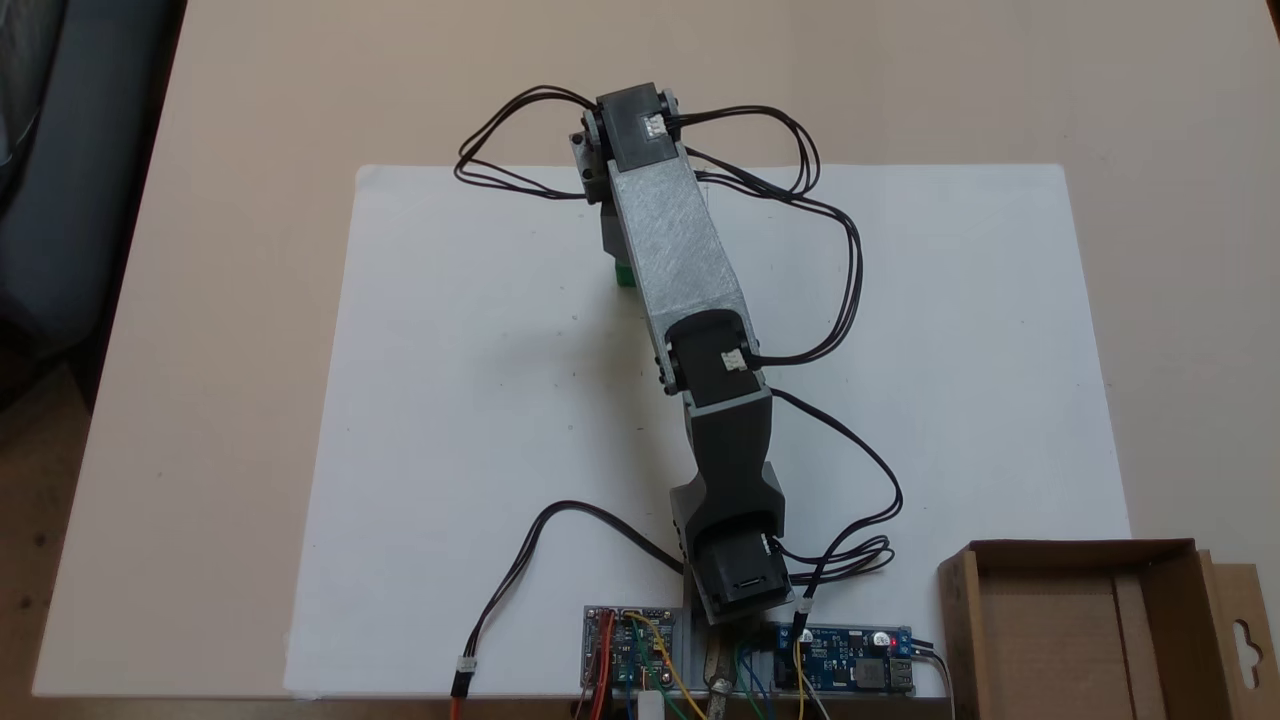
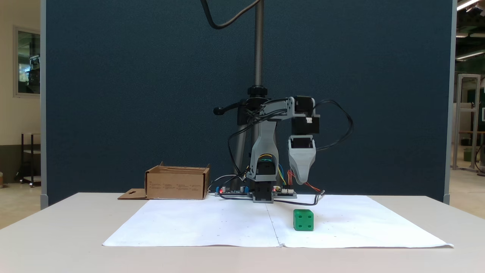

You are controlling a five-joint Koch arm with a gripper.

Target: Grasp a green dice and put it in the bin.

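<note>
Green dice sits flat on the paper, pips showing, directly below the claw and clear of it. The bin, brown cardboard, stands open-topped well off to the claw's side.

Green dice, below the gripper: plastic-looking, smooth, slight sheen, recessed pips. Gripper shell looking like matt grey printed plastic; black motor blocks above it looking like matt hard plastic. Arm link behind the gripper showing a grey face with diagonal scratch-like marks, dull sheen. White paper sheet under the gripper lying matt, creased down the middle. Table around it looking smooth, beige, matt. Bin well off to the side: brown cardboard, matt, raw cut edges. Cables showing black glossy insulation.
</note>
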